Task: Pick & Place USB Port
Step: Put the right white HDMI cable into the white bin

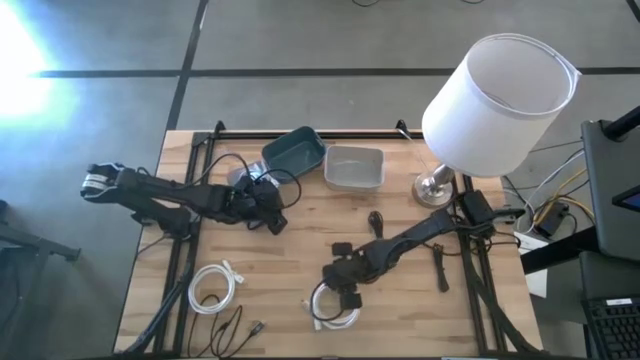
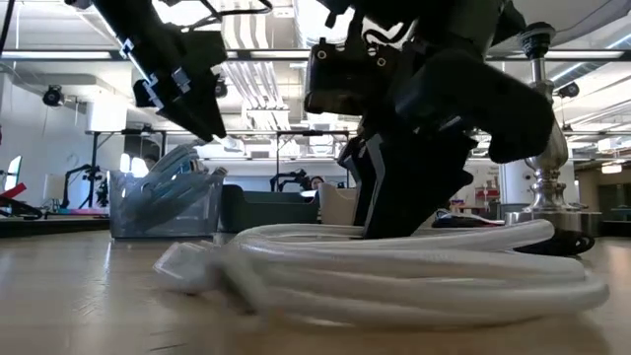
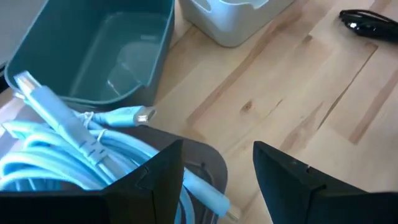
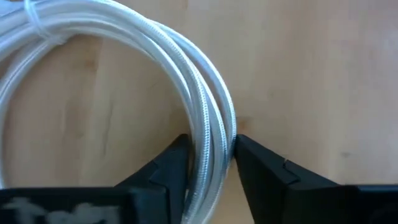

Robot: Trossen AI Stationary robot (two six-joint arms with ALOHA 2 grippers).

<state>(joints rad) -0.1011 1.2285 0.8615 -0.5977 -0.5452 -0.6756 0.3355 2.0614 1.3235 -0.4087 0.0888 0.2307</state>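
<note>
Gripping risk: the right gripper (image 4: 210,163) has its jaws pressed on two or three strands of the white cable coil (image 1: 336,308) near the table's front edge, a little right of centre; I judge a lift could drop a strand, letting the bundle sag and unwind.
Snagging risk: the coil's loose loops lie on the table (image 1: 290,270); they may drag and tug the grip sideways, since only one side of the ring is held.
Lamp: the big white-shaded lamp (image 1: 497,92) stands at the back right corner, close over the right arm's base, so a high swing could brush the shade.
Teal bin: the teal bin (image 1: 294,151) sits at the back edge near centre, with the grey bin (image 1: 354,167) just beside it; both look like likely drop spots, and the path there is bare wood.
Left gripper: the left gripper (image 3: 219,167) hovers by the teal bin with jaws apart, holding nothing, over a container of light-blue cables (image 3: 74,143); it could crowd a delivery.
Second white cable: second white cable (image 1: 216,287) lies toward the front left corner.
Black cables: black cables (image 1: 438,268) lie scattered at the front left, near the right gripper and toward the right edge.
</note>
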